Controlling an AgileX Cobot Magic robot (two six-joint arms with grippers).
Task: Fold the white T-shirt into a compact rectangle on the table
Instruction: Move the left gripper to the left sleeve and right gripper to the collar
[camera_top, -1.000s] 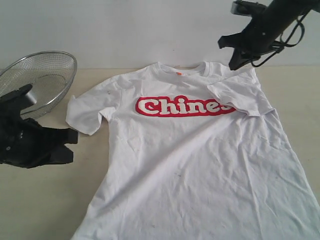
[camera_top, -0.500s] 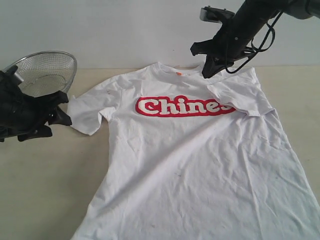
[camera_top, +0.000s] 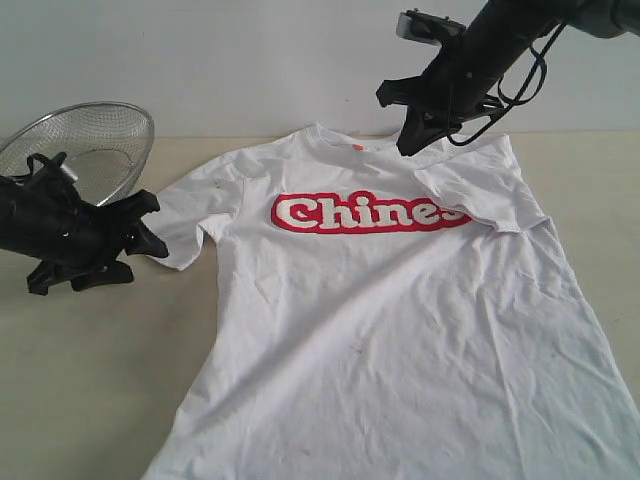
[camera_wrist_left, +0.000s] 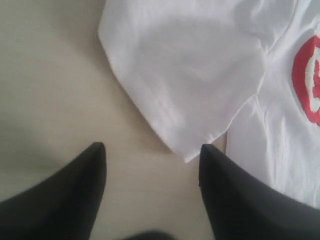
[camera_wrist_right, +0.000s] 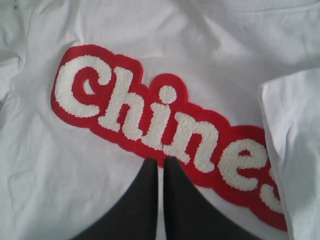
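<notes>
Here the white T-shirt (camera_top: 380, 300) lies flat on the table (camera_top: 90, 380). The left gripper (camera_wrist_left: 152, 150) gapes wide and empty, a sleeve tip just ahead of its fingers. Farther back, the right gripper (camera_wrist_right: 160, 162) hangs closed above the red lettering, holding nothing.

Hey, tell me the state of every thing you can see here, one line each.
white T-shirt, face up, spread on the table.
left hand, open, empty.
right hand, shut, empty.
sleeve near right hand, folded in over the lettering.
sleeve near left hand, flat, unfolded.
wire basket, tilted, nothing visible inside.
</notes>
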